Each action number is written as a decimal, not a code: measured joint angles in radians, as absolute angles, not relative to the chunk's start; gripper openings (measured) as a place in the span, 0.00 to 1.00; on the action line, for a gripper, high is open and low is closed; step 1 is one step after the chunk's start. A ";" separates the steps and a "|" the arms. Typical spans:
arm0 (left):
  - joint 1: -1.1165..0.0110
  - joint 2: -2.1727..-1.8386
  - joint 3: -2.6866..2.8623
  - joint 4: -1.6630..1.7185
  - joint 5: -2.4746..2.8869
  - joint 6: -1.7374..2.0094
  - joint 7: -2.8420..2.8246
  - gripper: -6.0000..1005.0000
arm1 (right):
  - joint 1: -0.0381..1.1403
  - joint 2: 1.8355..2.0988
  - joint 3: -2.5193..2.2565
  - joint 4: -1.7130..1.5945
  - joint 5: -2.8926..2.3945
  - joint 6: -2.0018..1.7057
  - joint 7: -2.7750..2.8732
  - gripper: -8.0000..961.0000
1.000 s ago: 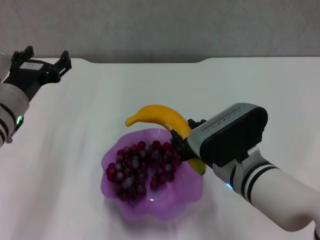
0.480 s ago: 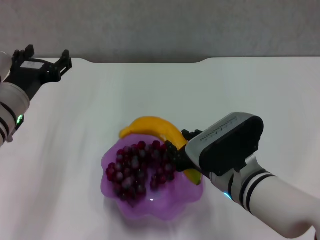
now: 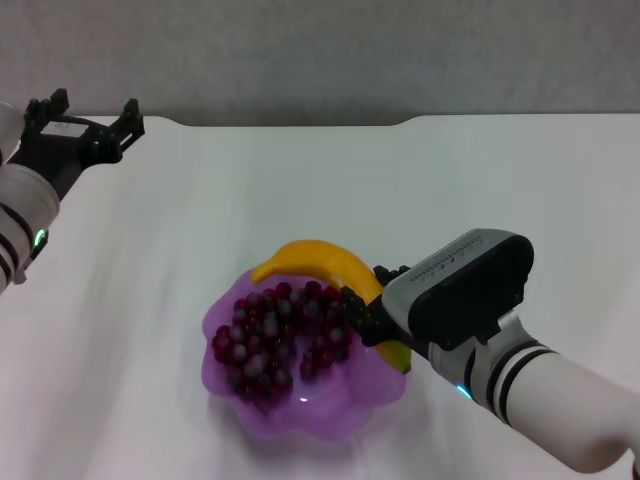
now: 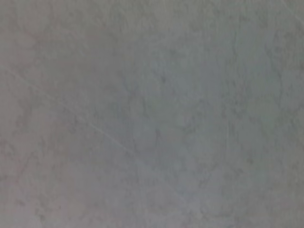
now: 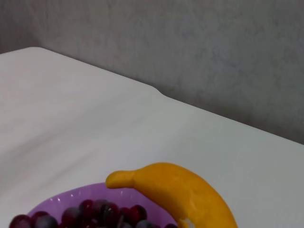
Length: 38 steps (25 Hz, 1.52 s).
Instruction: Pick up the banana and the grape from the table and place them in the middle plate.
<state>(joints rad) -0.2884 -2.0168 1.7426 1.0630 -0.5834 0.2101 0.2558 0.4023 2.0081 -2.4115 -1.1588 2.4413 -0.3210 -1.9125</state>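
i have the table (image 3: 300, 180) filling most of the head view, white and flat, its notched far edge against a grey wall (image 3: 330, 55). the same tabletop (image 5: 71, 109) and wall run across the right wrist view.

the right arm comes in from the near right, its grey and black housing low over the table beside the plate. the right gripper (image 3: 362, 305) sits at the plate's right rim, dark fingers clamped on the lower half of the banana (image 3: 325, 265).

the middle plate (image 3: 300, 415), lilac and wavy-rimmed, rests on the table near the centre front. in the right wrist view only a slice of its far rim (image 5: 61, 199) shows.

the grape (image 3: 280, 335) bunch lies inside the plate, spread across its middle, dark red-purple berries touching the plate floor. the gripper's fingers are just beside the bunch's right end. from the right wrist i see only the top berries (image 5: 95, 213) at the frame edge.

the banana arches over the plate's far-right rim, one end pointing left above the grapes, the other end running down under the gripper toward the plate's right side. in the right wrist view the banana (image 5: 175, 192) curves up from the camera's foot, its stub end over the plate rim. i cannot tell whether it touches the rim or the grapes.

the left gripper (image 3: 85, 120) hangs at the far left corner of the table, fingers spread apart, holding nothing, well apart from the plate. the left wrist view shows only grey wall (image 4: 152, 114).
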 joint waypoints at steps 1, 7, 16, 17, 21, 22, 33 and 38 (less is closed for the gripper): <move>-0.288 -2.017 1.743 1.063 -0.583 0.210 0.256 0.87 | 0.405 2.008 -2.410 -1.154 2.442 -0.320 -1.912 0.50; -0.288 -2.017 1.743 1.065 -0.584 0.210 0.255 0.88 | 0.443 2.008 -2.409 -1.114 2.442 -0.321 -1.911 0.55; -0.290 -2.017 1.743 1.065 -0.585 0.210 0.256 0.88 | 0.491 2.008 -2.414 -1.077 2.443 -0.329 -1.912 0.63; -0.291 -2.017 1.743 1.065 -0.586 0.210 0.256 0.88 | 0.494 2.008 -2.415 -1.075 2.444 -0.329 -1.912 0.64; -0.291 -2.017 1.743 1.066 -0.586 0.210 0.255 0.88 | 0.497 2.008 -2.408 -1.077 2.442 -0.325 -1.912 0.70; -0.291 -2.017 1.743 1.065 -0.586 0.210 0.254 0.88 | 0.499 2.008 -2.406 -1.079 2.440 -0.325 -1.912 0.74; -0.292 -2.017 1.743 1.062 -0.587 0.210 0.256 0.87 | 0.471 2.004 -2.233 -1.127 2.421 -0.377 -1.922 0.85; -0.300 -2.018 1.743 1.062 -0.588 0.216 0.255 0.87 | 0.436 2.008 -2.049 -1.129 2.348 -0.447 -1.908 0.84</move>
<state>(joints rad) -0.3000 -2.0185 1.7426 1.0616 -0.5882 0.2162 0.2548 0.4363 2.0078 -2.0492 -1.1286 2.3478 -0.4473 -1.9075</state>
